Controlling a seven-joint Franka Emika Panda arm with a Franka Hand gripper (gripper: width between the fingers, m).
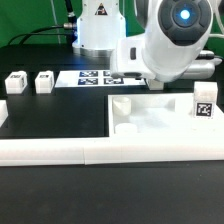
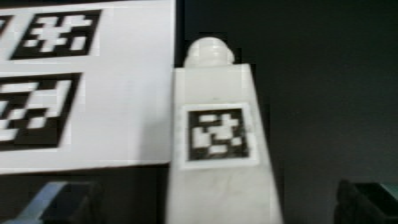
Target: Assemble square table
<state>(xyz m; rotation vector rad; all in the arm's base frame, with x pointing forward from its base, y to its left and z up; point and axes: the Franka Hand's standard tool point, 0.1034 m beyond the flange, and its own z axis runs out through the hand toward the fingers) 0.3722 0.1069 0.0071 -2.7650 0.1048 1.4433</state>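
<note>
The square table is partly assembled. Its slab (image 1: 160,125) lies flat with the raised rim up, on the near side of the gripper in the exterior view, and a leg already stands in the corner on that view's right. One leg (image 2: 217,140) lies directly under the gripper (image 2: 210,200) with its tagged face up and its rounded tip pointing away from the gripper.

The gripper is spread wide and holds nothing. Its dark fingers (image 2: 50,203) show on either side of the leg, well clear of it. This looks like a line-up for a pick: the jaws straddle the leg across its narrow width, so closing them would bear on the two long flat sides. The leg lies just beside the marker board (image 2: 89,90), close to its edge, but the finger on that side has room to come down.

Two more leg blocks (image 1: 15,83) (image 1: 44,81) sit well away from the gripper, toward the exterior view's left. They are apart from each other and out of the working path.

The surface (image 1: 50,115) is matte black. A low white border wall (image 1: 60,152) runs across it, just beyond the slab from the gripper. Behind the arm only its white base, some cables and a green backdrop can be made out.
</note>
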